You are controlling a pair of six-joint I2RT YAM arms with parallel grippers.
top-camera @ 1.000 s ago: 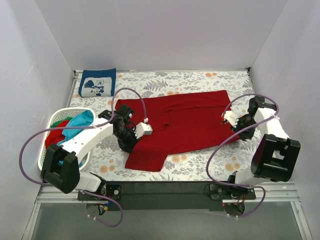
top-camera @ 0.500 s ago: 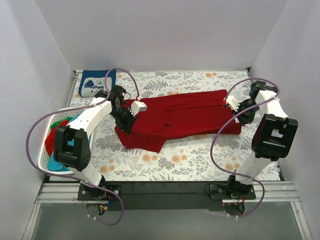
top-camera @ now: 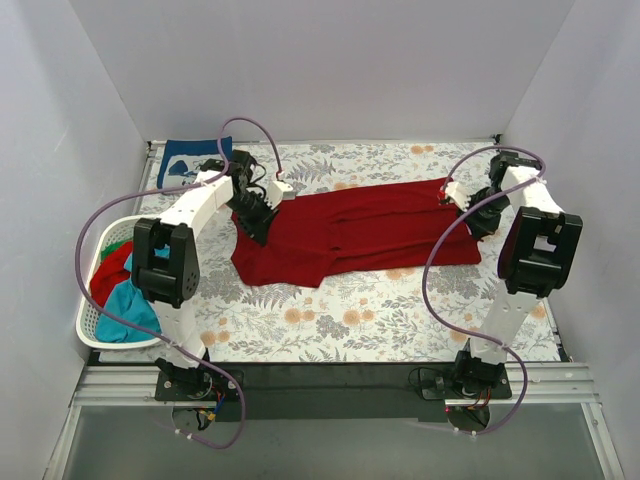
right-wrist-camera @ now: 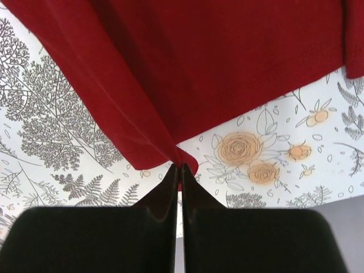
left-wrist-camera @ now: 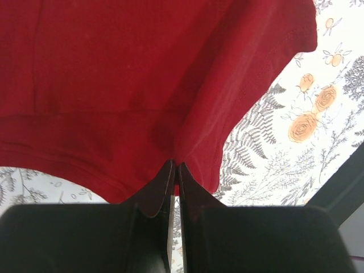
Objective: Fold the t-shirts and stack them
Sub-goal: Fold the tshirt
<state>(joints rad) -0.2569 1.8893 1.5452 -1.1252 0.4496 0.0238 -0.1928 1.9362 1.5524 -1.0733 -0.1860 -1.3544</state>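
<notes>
A plain dark red t-shirt lies stretched across the middle of the floral cloth. My left gripper is shut on its left edge; in the left wrist view the closed fingertips pinch the red cloth. My right gripper is shut on its right edge; in the right wrist view the tips pinch a fold of the red cloth. A folded navy blue t-shirt with white print lies at the back left, partly hidden by the left arm.
A white laundry basket at the left holds red, teal and green t-shirts. White walls enclose the table on three sides. The floral table cloth shows in front of the red shirt.
Both grippers have carried the red shirt's near edge away from the arm bases, folding it over. The left arm now covers part of the navy shirt.
</notes>
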